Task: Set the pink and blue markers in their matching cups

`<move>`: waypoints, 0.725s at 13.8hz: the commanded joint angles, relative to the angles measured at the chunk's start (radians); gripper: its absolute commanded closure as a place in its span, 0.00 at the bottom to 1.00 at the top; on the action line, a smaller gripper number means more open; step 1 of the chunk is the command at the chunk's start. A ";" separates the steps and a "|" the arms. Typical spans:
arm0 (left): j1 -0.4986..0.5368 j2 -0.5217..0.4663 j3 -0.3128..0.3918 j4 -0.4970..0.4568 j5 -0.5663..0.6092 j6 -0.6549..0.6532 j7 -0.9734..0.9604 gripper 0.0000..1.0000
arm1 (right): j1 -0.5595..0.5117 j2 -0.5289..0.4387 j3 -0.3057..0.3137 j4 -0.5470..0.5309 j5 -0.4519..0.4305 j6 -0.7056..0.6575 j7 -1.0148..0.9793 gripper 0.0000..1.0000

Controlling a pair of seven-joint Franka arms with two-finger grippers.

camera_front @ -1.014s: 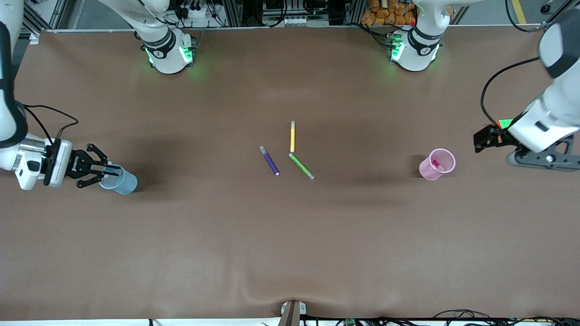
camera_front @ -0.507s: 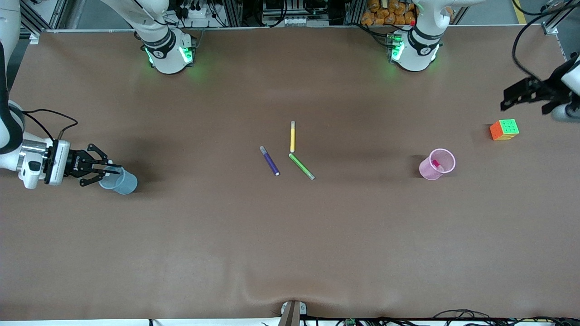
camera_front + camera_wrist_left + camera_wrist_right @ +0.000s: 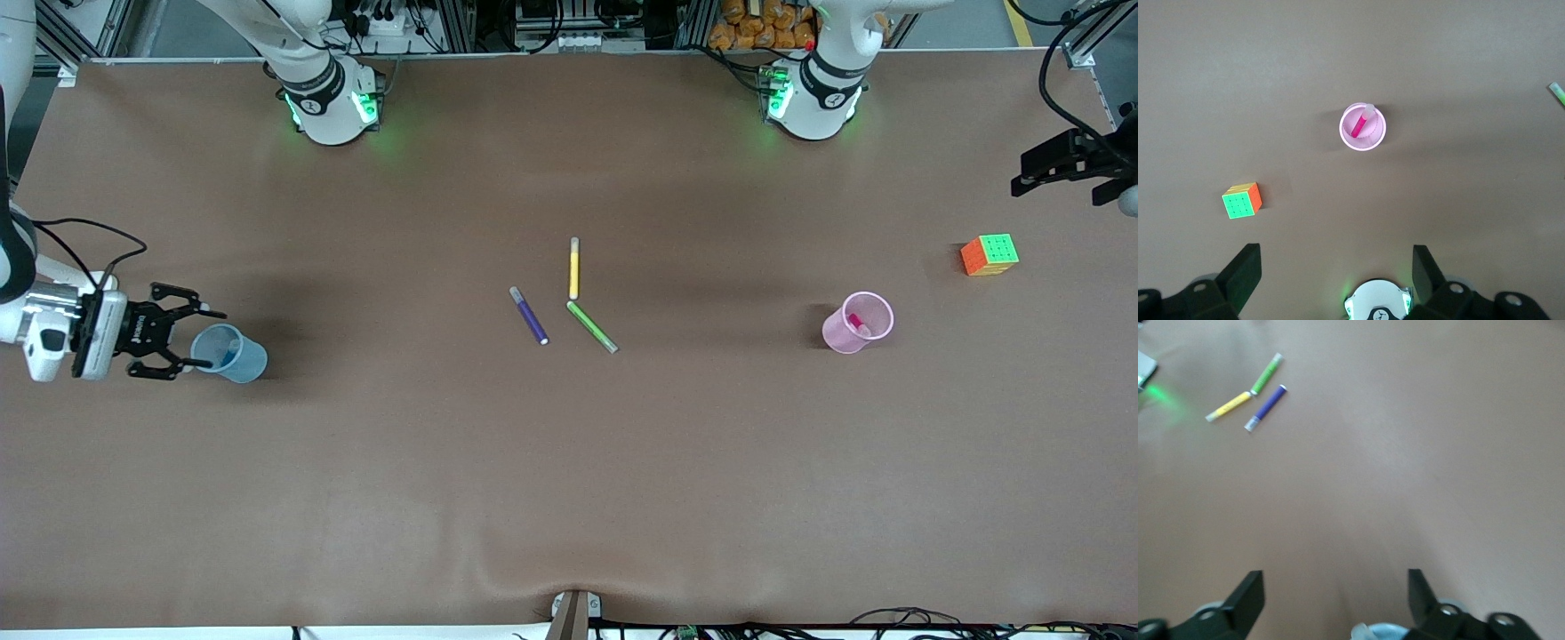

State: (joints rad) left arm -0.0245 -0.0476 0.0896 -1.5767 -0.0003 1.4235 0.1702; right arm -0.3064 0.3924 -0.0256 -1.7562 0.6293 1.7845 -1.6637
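slim blue marker (image 3: 228, 353) upright in tapered, translucent blue cup (image 3: 238, 355)

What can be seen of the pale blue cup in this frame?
The pale blue cup is small, round and tapered, of translucent-looking plastic, standing on the brown table toward the right arm's end. A blue marker leans inside it. The right hand is beside its rim, fingers open and holding nothing; contact with the rim cannot be judged. Nothing else lies close by.
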 commanded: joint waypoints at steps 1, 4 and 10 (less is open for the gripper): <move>-0.015 -0.023 0.013 -0.029 -0.009 -0.014 -0.046 0.00 | 0.033 -0.027 0.003 0.064 -0.112 -0.013 0.210 0.00; -0.028 -0.023 -0.013 -0.023 -0.013 -0.014 -0.096 0.00 | 0.105 -0.090 0.003 0.086 -0.265 -0.010 0.483 0.00; -0.029 -0.020 -0.033 -0.020 -0.006 -0.014 -0.109 0.00 | 0.196 -0.243 0.007 0.096 -0.474 -0.057 1.024 0.00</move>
State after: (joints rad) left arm -0.0544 -0.0493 0.0555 -1.5865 -0.0014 1.4177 0.0707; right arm -0.1178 0.2080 -0.0190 -1.6448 0.2035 1.7636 -0.7993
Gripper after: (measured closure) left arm 0.000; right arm 0.000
